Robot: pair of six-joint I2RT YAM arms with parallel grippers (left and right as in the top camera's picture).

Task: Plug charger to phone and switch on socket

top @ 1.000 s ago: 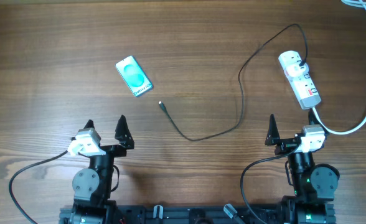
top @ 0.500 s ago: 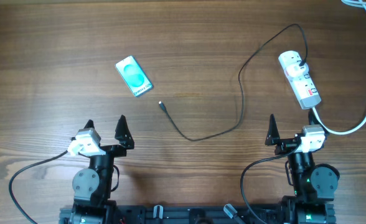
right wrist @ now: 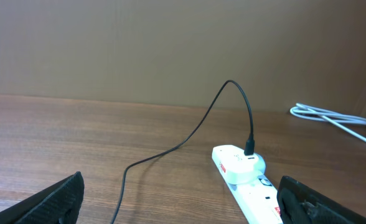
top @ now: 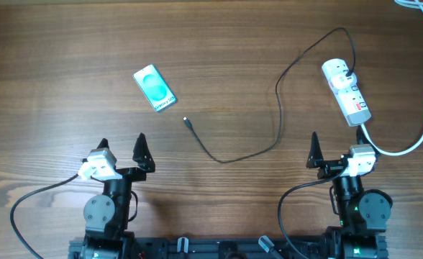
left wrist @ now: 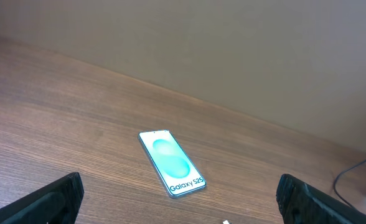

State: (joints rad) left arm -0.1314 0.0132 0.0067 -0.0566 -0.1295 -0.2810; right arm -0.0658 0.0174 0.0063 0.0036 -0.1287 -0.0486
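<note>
Whereas left wrist sees phone (left wrist: pixel 171 163), right sees charger (right wrist: pixel 249 148) plugged into socket (right wrist: pixel 236 167); left end effector (top: pixel 121 143), right end effector (top: pixel 336 142) released.

Soft, even light over a wooden table (top: pixel 53 57); all three views are bright and clear.
From overhead you get crisp wood grain edge to edge, with only faint, soft shadows beside the arms (top: pixel 107 208). In the left wrist view the phone (left wrist: pixel 172 163) is sharp, its printed name readable, while the dark fingertips (left wrist: pixel 52 202) in the bottom corners look soft. In the right wrist view the white socket (right wrist: pixel 239 167) is bright, nearly washed out.
</note>
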